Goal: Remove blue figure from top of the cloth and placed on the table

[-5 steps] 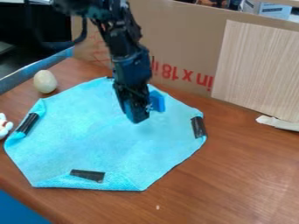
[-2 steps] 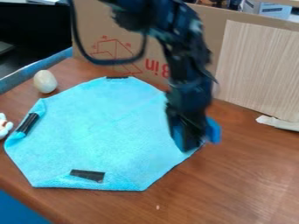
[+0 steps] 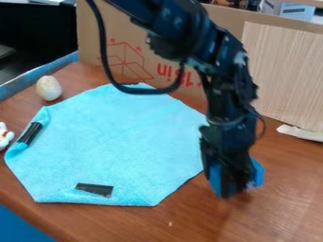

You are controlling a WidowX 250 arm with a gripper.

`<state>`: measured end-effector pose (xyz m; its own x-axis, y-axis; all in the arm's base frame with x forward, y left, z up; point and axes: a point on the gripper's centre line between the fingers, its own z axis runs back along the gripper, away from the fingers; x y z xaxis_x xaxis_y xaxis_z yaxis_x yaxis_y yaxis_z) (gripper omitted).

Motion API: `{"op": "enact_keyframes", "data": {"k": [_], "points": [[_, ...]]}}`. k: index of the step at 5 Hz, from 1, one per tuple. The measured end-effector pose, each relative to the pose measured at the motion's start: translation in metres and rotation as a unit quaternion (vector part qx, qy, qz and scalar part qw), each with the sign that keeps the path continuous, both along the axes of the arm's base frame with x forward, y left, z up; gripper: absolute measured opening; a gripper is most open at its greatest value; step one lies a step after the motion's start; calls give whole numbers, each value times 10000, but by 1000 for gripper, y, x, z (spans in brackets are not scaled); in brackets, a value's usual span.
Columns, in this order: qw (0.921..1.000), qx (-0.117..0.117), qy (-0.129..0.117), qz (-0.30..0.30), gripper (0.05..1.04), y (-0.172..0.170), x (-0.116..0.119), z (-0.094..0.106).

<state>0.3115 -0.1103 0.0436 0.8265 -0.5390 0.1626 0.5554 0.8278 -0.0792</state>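
Note:
Right of the cloth, over the brown table (image 3: pixel 277 208), hangs my black gripper (image 3: pixel 234 185), shut on the blue figure (image 3: pixel 257 172). Blue fingertips stick out on both sides of the gripper, and the figure is mostly hidden between them. Whether the figure touches the table I cannot tell. The light blue cloth (image 3: pixel 114 142) lies spread on the table, with its right edge partly behind the arm.
A pale egg (image 3: pixel 48 88) rests beyond the cloth's upper left. At the left edge is a small white figure (image 3: pixel 5 135). A cardboard wall (image 3: pixel 170 28) with a wooden panel (image 3: pixel 284 71) stands at the back; a white strip (image 3: pixel 300 133) lies at right.
From over the cloth's upper part, the gripper has moved right and toward the camera, past the cloth's edge, carrying the blue figure. The cloth has stayed in place.

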Motion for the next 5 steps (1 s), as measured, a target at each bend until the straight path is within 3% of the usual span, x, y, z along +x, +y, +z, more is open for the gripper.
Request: {"op": "enact_keyframes", "data": {"k": [2,3,4,5], "points": [[9998,-65,-43,-194,633,-20,-3,-16],[9998,-86,43,-182,917,-20,-6,-18],[9994,-262,65,-222,1002,-13,-11,4],[9987,-446,-22,-241,1000,14,-19,52]]}}
